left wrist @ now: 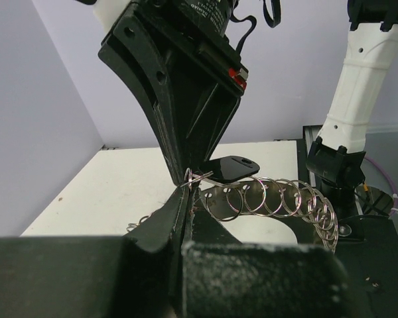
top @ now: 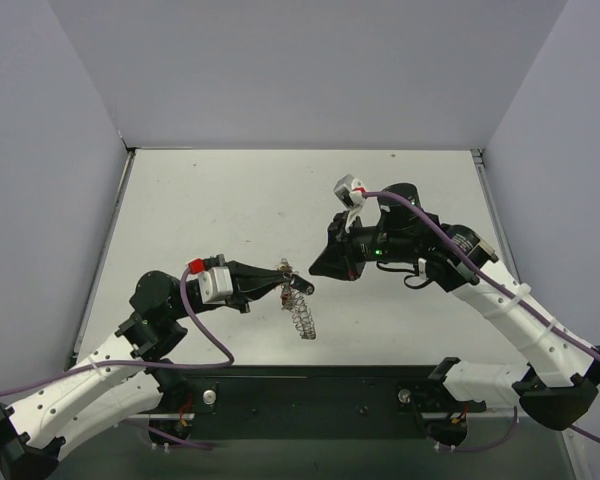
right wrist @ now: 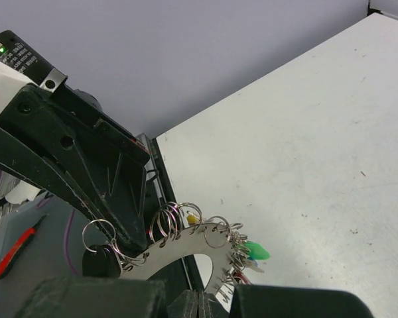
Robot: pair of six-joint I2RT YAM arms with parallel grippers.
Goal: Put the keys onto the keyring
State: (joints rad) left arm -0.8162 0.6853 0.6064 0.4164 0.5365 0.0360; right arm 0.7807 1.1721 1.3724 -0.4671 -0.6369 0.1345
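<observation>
Nearest to me, my left gripper (left wrist: 184, 199) is pressing its two black fingers fully together. They are pinching one end of the keyring (left wrist: 278, 199), a large flat silver metal crescent whose rim is carrying a row of small wire loops. The keyring is hanging in the air from that pinch, over the near half of the table, and in the left wrist view it is curving away to my right and downward.

My right gripper (right wrist: 199, 299) is pointing in from the opposite side with its fingers likewise closed tight. Its tips are a short gap away from my left fingertips at that same end of the keyring. The silver plate is running down behind my right fingers, so I cannot tell whether they are gripping the plate, a loop or nothing at all.

Just beyond that point a small silver black-headed key (left wrist: 233, 167) is sitting, its oval plastic head turned away from the fingertips and its blade pointing toward them. Further along the rim, small keys are dangling from the loops: a green-headed key (right wrist: 257, 250) at the outer edge, and a yellow-headed key (right wrist: 194, 218) half hidden behind the plate.

Beyond all this the matt white table (top: 210, 200) is stretching away, and plain pale grey walls (top: 300, 70) are enclosing it on three sides.
</observation>
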